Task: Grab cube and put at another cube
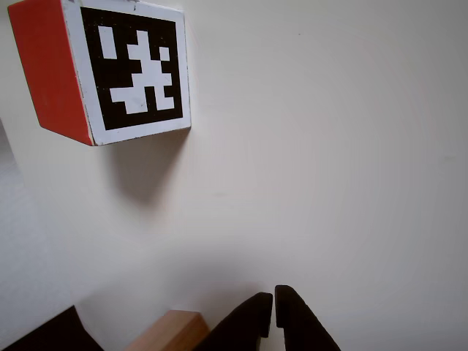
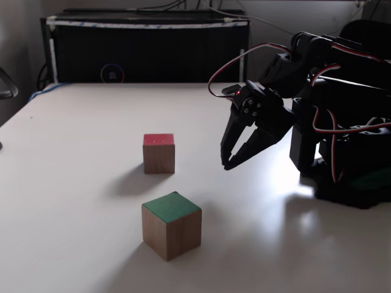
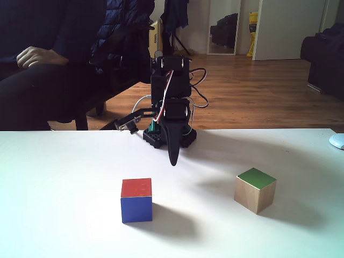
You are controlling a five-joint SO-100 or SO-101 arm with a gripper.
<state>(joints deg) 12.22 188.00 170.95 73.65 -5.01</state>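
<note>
Nearest you sits the cube (image 2: 171, 224), untouched and off to one side of your gripper (image 2: 226, 165), whose fingers are pressed together and empty: spread them, then reach over.

No words, brand names or numbers can be read. The one sign is a black-and-white square marker pattern with a white border, on a face of another cube (image 1: 102, 69) with red sides, seen in the other view
</note>
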